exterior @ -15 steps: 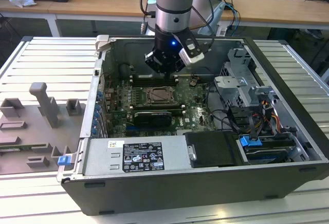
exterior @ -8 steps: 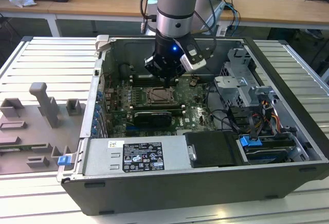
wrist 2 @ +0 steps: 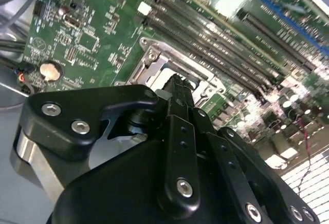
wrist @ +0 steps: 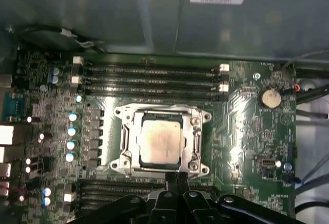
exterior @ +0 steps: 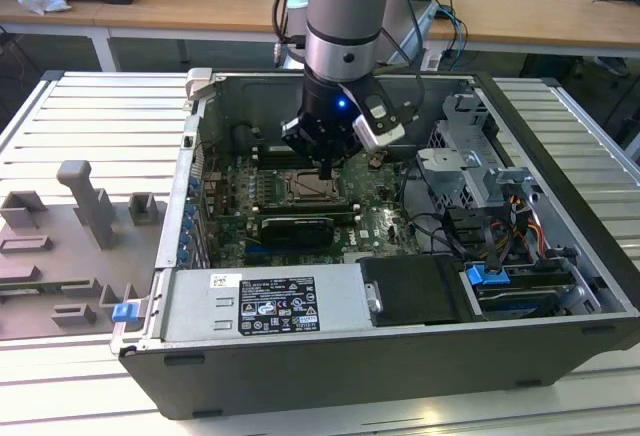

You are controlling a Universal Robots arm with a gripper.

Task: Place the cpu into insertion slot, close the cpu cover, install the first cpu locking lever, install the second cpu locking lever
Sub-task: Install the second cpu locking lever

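Observation:
The cpu (wrist: 161, 141) lies flat in the insertion slot (wrist: 119, 113), its pale silver face showing through the window of the cpu cover (wrist: 127, 143). The cover's silvery frame lies down flat around the chip. In the first wrist view my gripper (wrist: 177, 181) has its two black fingers pressed together at the socket's edge, nothing visible between them. The exterior view has the gripper (exterior: 325, 168) pointing straight down over the socket (exterior: 313, 188) inside the open computer case. In the second wrist view the fingertips (wrist 2: 177, 82) sit just above the socket's metal frame (wrist 2: 154, 54).
Long black memory slots (wrist: 149, 72) run along both sides of the socket. A black graphics card (exterior: 295, 228), power supply (exterior: 265, 304), drive cage (exterior: 470, 156) and cables (exterior: 500, 226) crowd the case. A grey fixture tray (exterior: 70, 246) lies at the exterior view's left.

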